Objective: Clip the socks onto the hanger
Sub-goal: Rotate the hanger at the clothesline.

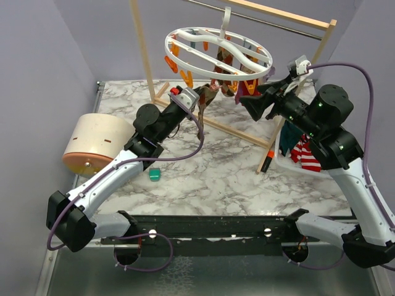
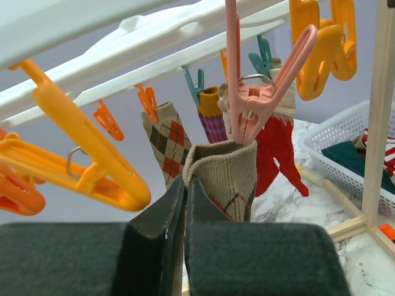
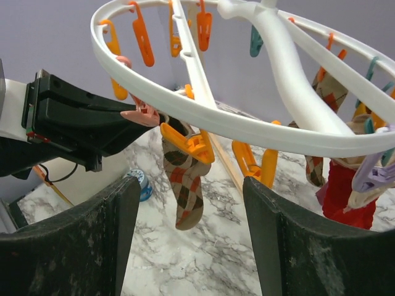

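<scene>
The white round hanger (image 1: 217, 48) hangs from the wooden rack, with orange, teal and pink clips. My left gripper (image 1: 201, 98) is shut on a brown argyle sock (image 2: 225, 179) and holds its cuff up under a pink clip (image 2: 245, 117). The clip's tips meet the cuff's top edge; I cannot tell if they bite it. Another argyle sock (image 2: 170, 139), a purple striped sock (image 2: 213, 117) and a red sock (image 2: 278, 145) hang clipped behind. My right gripper (image 1: 250, 103) is open and empty, just right of the held sock (image 3: 185, 185), below the ring (image 3: 259, 126).
A white basket (image 1: 289, 165) at the right holds a dark teal sock and a red-white striped sock (image 1: 305, 154). A round beige container (image 1: 95, 143) sits at the left. A small teal object (image 1: 154, 174) and an orange peg (image 1: 270, 161) lie on the marble table. Wooden rack posts (image 1: 143, 52) flank the hanger.
</scene>
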